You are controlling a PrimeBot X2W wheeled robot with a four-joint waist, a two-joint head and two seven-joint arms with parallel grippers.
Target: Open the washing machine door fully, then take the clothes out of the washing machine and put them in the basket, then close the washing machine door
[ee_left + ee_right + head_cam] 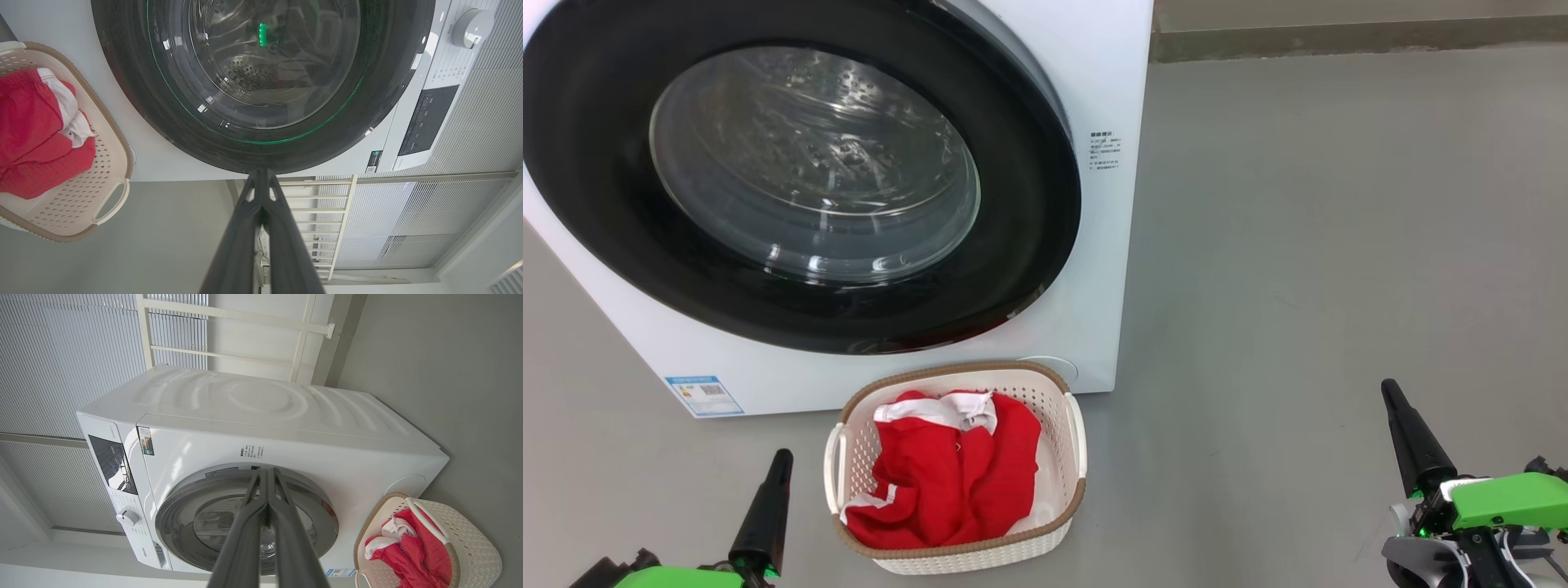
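Floor [1339, 245] smooth grey, ribbed panels [61, 355] behind washer [286, 445].

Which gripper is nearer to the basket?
Left. The left gripper is close beside the basket, off its left side; the right gripper is much farther away, off its right side.

Laundry corner in a plain indoor room.
White front-loading washing machine [286, 428], dial [127, 517] and dark control panel [112, 465] on its front, stands on smooth grey floor [1339, 245]; cream basket [964, 371] of red clothes [947, 482] just before it; ribbed white wall panels [53, 355] and white frame [229, 314] behind.
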